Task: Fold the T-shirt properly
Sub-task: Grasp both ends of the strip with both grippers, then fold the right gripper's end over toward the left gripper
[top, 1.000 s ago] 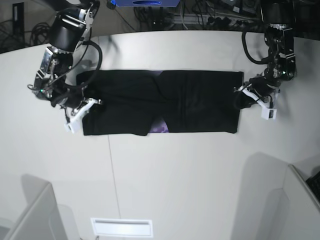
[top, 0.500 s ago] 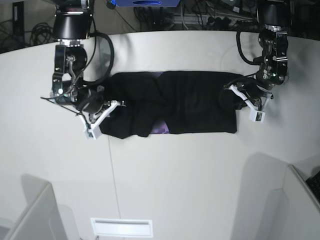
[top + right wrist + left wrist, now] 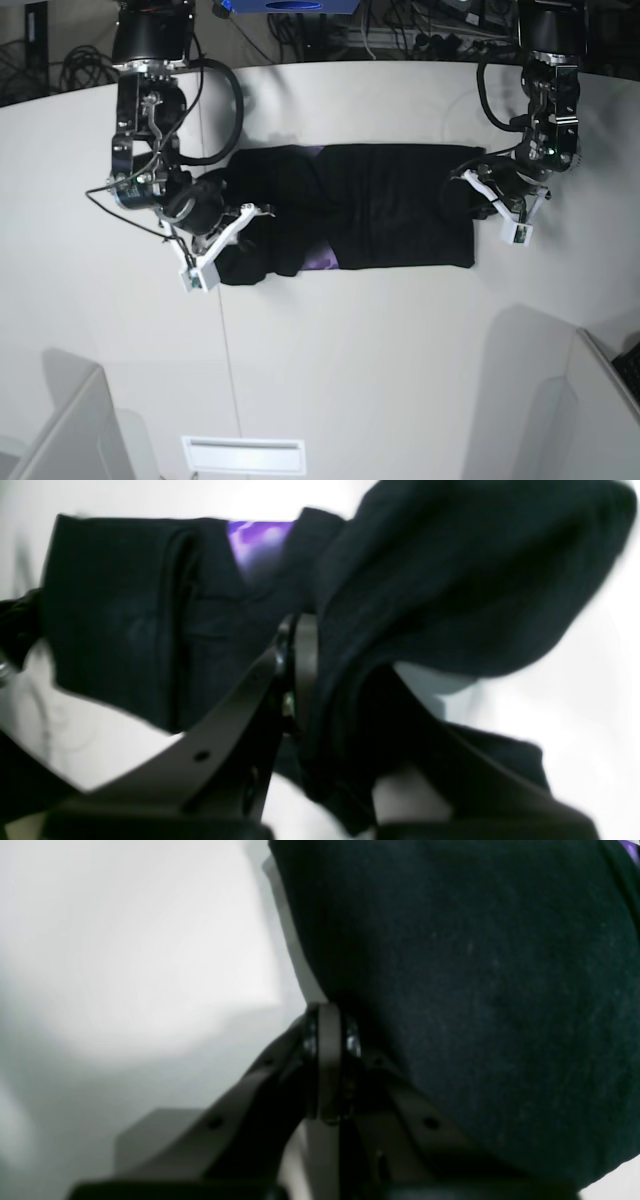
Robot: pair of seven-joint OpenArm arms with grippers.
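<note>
While the T-shirt [image 3: 370, 205] lies across the table [image 3: 380, 360], both grippers, left [image 3: 492, 200] and right [image 3: 222, 232], clamp opposite ends (soft, limp cotton, best pinched at doubled edges).

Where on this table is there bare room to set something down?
The table is bare in front of the T-shirt, down to the slot at the near edge, and behind it toward the cables. It is crowded at the shirt's ends, where the right gripper and left gripper clamp cloth.
</note>
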